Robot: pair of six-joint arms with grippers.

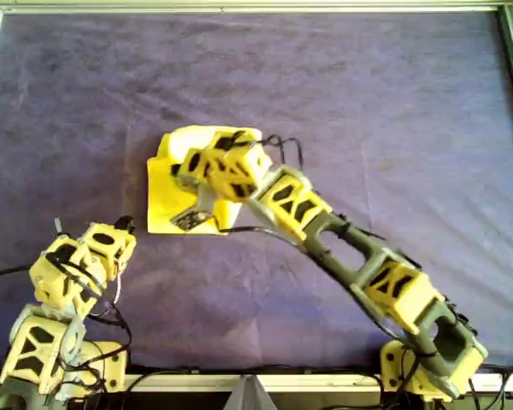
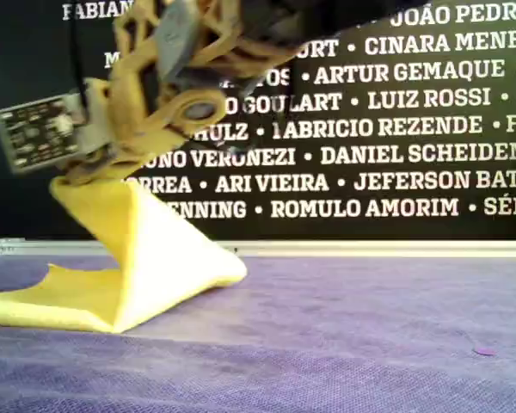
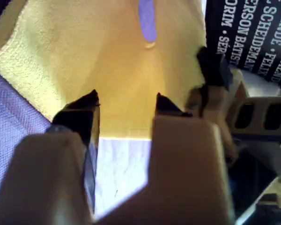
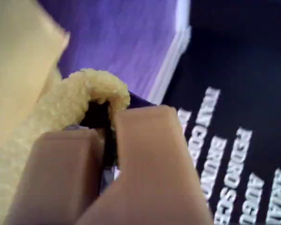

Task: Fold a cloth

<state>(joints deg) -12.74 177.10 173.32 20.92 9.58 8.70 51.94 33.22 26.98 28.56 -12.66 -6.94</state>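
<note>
Demo or exhibition stand, purple table sheet (image 1: 393, 102), black name-printed backdrop banner (image 2: 413, 129)

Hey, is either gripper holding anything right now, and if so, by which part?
The right gripper pinches the yellow cloth by a bunched bit of its edge, lifting that part off the purple sheet. The left gripper is open, holding nothing.

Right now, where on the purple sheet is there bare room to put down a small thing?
The sheet is bare along the overhead view's top, between the frame and the cloth, and over its whole right side above the right arm. It is crowded around the cloth, where the right gripper pinches an edge, and at the overhead view's bottom left by the left gripper.
</note>
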